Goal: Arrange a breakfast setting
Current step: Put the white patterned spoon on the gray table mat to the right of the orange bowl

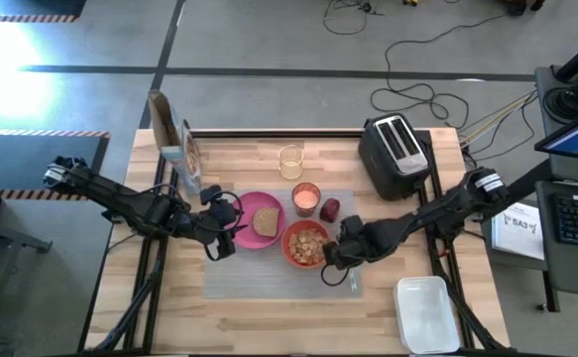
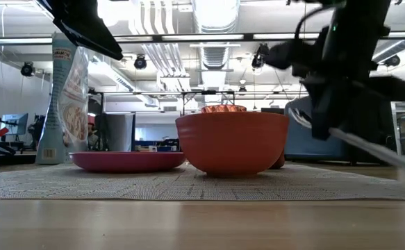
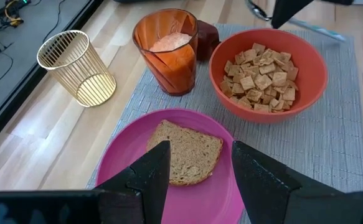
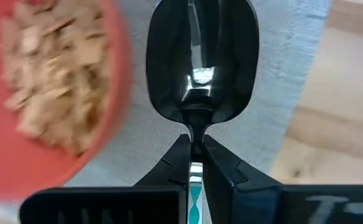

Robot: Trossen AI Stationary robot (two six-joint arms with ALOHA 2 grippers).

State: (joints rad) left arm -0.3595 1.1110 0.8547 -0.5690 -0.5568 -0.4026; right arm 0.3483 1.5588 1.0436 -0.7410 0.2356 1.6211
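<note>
On the grey placemat point(image 1: 269, 273) stand a pink plate point(image 1: 241, 213) bearing a toast slice point(image 1: 265, 221), a red-orange bowl point(image 1: 306, 244) of cereal, an orange-tinted cup point(image 1: 306, 198) and a dark-red fruit point(image 1: 330, 208). My right gripper point(image 1: 334, 260) hangs just right of the bowl, shut on the metal spoon point(image 4: 200, 68). My left gripper point(image 3: 197, 180) is open above the plate's near-left part, its fingers apart, high up and left of the toast point(image 3: 187, 152) without touching it. My right gripper pinches the spoon's neck point(image 4: 195, 134), where the handle meets the spoon's bowl, between its two fingers. It comes from above, slanting down. The spoon's bowl juts past the fingertips over the placemat. The handle point(image 2: 376, 149) slants down, above the mat as far as shows.
A black toaster point(image 1: 393, 149) stands at the far right, a wire cup point(image 1: 290, 161) beyond the placemat, a cereal box point(image 1: 174, 144) at the far left. A white tray point(image 1: 427, 312) lies at the near right corner. Bare wood shows along the near edge.
</note>
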